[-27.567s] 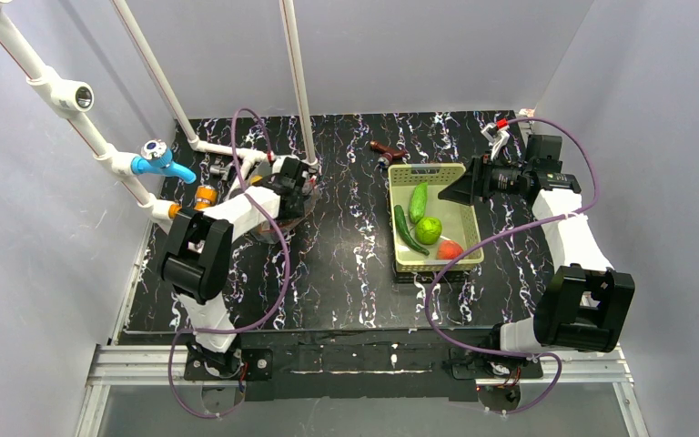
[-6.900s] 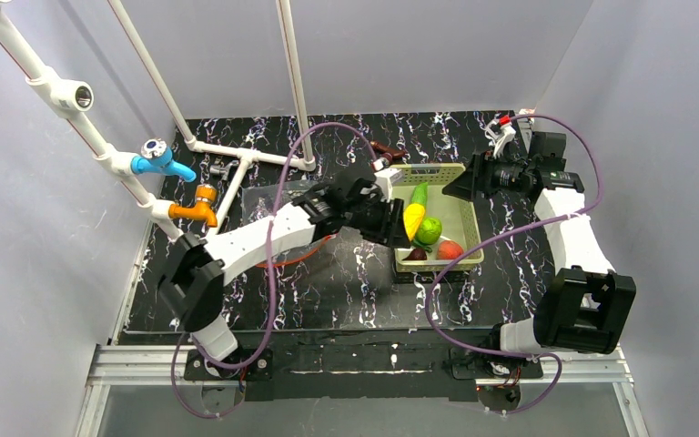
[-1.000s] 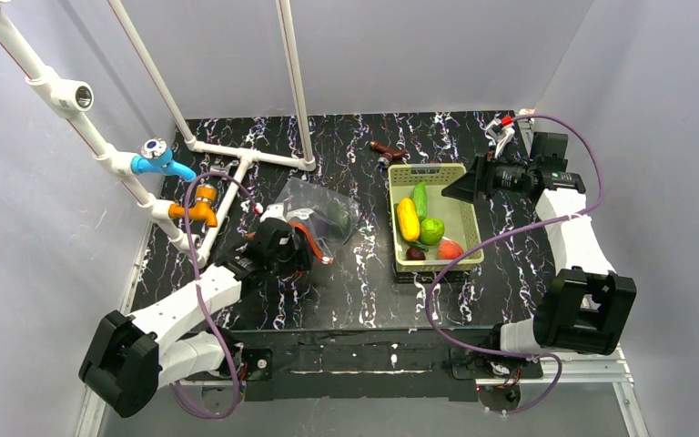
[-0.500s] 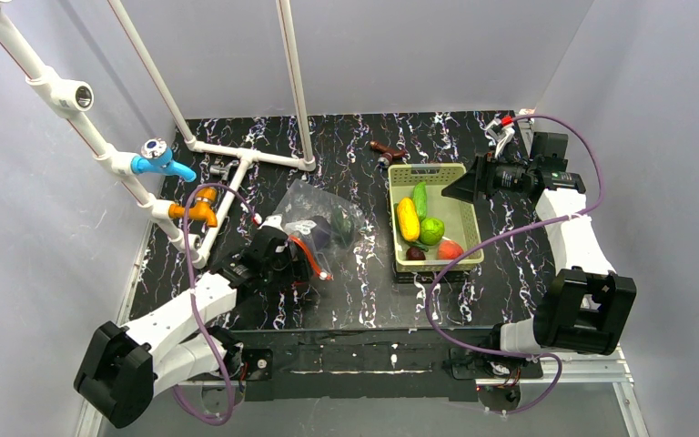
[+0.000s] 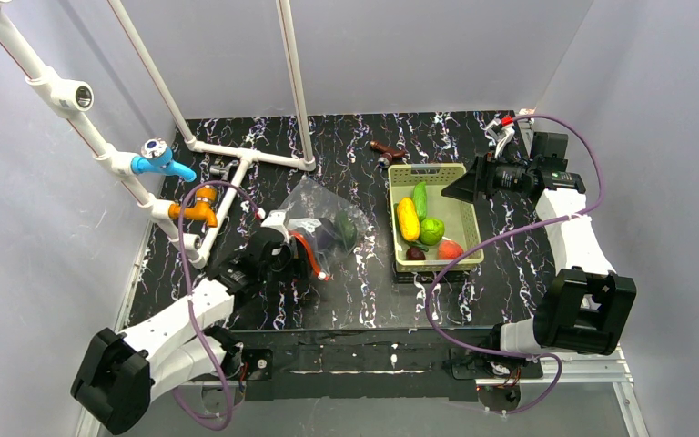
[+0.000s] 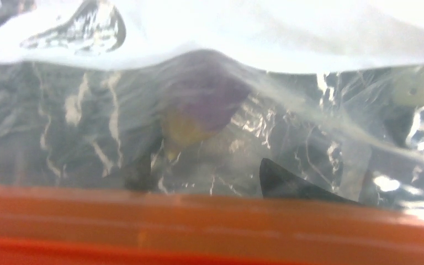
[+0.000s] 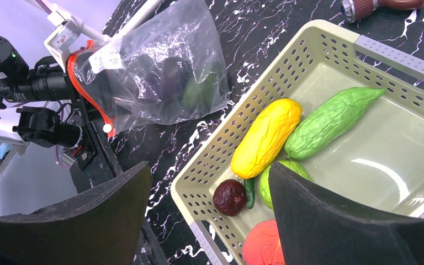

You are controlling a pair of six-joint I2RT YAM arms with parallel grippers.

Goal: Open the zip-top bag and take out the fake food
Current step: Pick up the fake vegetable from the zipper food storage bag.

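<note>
The left hand (image 5: 304, 256), spread open in the seven-o'clock mouth of the clear crinkly zip-top bag (image 5: 324, 206), could merely drag it unpinned, purple plastic eggplant (image 6: 208, 93) inside; the right hand (image 7: 210, 212) hangs released.

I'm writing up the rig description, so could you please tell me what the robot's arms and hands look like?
The left arm and right arm both have white links joined by bulky black joint housings, with a purple cable looping loosely along each. The right hand carries two broad, matte-black, wedge-shaped fingers.
</note>
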